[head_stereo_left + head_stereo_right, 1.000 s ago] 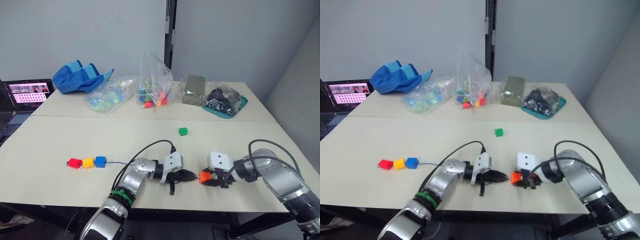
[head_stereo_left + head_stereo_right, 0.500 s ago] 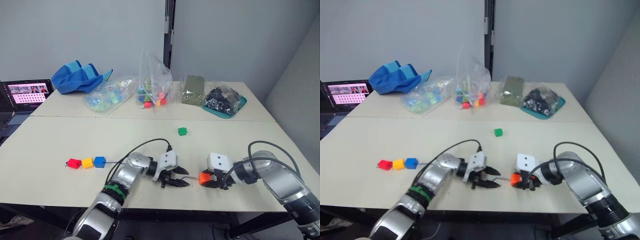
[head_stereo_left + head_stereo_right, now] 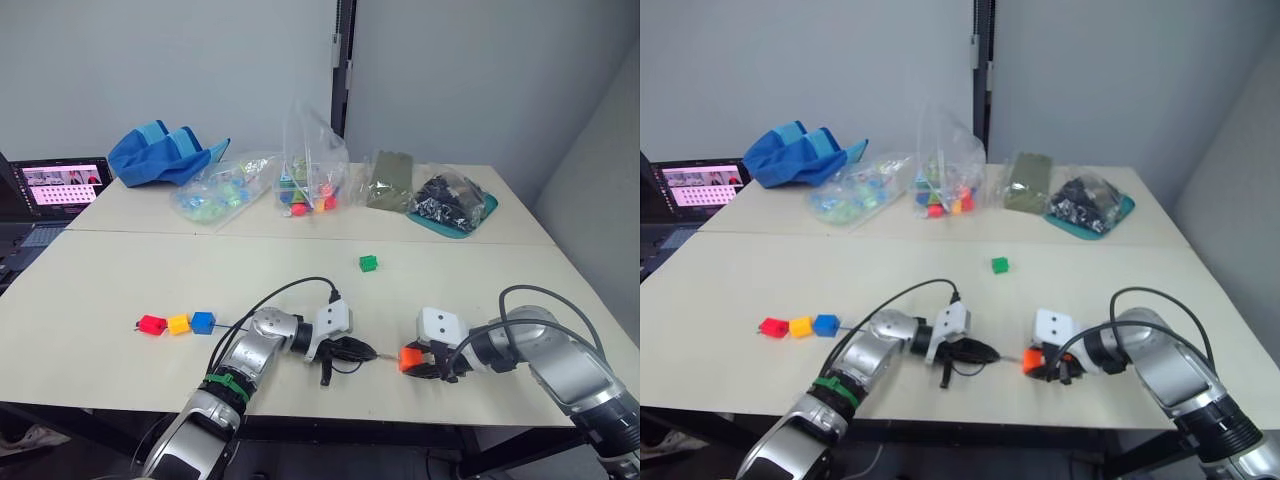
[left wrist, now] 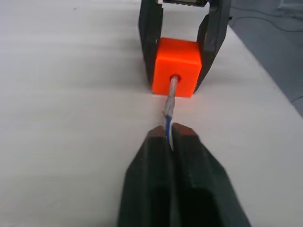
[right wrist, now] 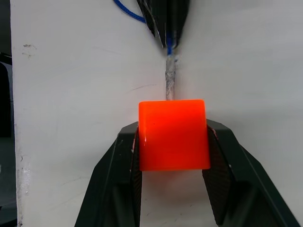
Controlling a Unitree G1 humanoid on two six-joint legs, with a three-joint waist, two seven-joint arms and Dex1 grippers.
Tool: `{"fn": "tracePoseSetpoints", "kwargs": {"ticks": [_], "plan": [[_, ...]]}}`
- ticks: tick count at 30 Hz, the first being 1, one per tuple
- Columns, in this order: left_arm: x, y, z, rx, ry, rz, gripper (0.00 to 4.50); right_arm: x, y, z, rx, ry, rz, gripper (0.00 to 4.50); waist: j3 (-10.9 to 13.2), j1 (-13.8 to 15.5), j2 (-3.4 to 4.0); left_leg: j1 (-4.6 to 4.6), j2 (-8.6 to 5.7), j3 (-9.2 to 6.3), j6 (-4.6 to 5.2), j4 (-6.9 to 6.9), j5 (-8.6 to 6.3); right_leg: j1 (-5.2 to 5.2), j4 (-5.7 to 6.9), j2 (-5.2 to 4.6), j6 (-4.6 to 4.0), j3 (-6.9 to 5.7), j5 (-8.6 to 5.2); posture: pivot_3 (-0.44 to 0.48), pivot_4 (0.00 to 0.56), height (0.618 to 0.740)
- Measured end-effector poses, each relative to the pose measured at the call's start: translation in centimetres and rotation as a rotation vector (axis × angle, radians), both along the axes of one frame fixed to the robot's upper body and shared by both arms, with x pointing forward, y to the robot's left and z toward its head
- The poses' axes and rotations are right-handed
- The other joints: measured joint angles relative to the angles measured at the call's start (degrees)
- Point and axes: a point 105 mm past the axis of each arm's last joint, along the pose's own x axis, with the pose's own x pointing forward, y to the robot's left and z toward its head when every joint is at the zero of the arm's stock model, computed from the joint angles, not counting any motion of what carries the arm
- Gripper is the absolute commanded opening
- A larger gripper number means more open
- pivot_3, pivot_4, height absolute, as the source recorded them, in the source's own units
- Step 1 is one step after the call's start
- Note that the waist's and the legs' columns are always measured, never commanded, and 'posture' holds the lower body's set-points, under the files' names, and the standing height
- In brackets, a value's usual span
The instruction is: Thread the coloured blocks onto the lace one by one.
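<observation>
Lace tip just entering the orange block, held between the two grippers at the table's near edge.

The lace [image 4: 169, 124] has its stiff pale tip poking into the hole of the orange block [image 4: 175, 66]; its long axis runs straight along the left gripper [image 4: 169, 135] toward the block, at about 3 o'clock from it in the head view. The left gripper pinches the lace just behind the tip. The right gripper [image 5: 173, 137] clamps the block's two sides. Red, yellow and blue blocks [image 3: 177, 324] sit threaded at 9 o'clock; the green block [image 3: 368, 263] lies loose at 12.
</observation>
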Motion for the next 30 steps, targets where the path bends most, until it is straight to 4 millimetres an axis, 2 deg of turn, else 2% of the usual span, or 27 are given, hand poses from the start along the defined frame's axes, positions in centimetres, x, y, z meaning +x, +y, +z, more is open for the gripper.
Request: {"fn": "tracePoseSetpoints", "kwargs": {"ticks": [10,16,24,30], "plan": [[0.8,0.5,0.7,-0.047,0.056,0.075,0.00,0.0,0.0,0.0,-0.002,-0.003,-0.005,1.19,0.0,0.0,0.00,0.00,0.00,0.00,0.00,0.00,0.00,0.00,0.01,0.00,0.00,0.00,0.00,0.000,0.150,0.740],[0.4,0.1,1.6,-0.064,0.057,0.051,1.89,0.1,-0.1,0.0,-0.004,-0.005,-0.007,1.19,0.0,0.0,0.00,0.00,0.00,0.00,0.00,0.00,0.00,0.00,0.01,0.00,0.00,0.00,0.00,0.000,0.150,0.740],[0.2,-0.2,1.1,-0.043,0.061,0.038,4.46,0.1,-0.1,0.0,-0.004,-0.008,-0.010,1.19,0.0,0.0,0.00,0.00,0.00,0.00,0.00,0.00,0.00,0.00,0.01,0.00,0.00,0.00,0.00,0.000,0.150,0.740],[0.4,0.2,0.3,0.030,0.009,0.030,4.50,0.1,-0.1,0.0,-0.004,-0.009,-0.014,1.19,0.0,0.0,0.00,0.01,0.00,0.00,0.00,0.01,0.00,0.00,0.01,0.00,0.00,0.00,0.00,0.000,0.150,0.740]]}}
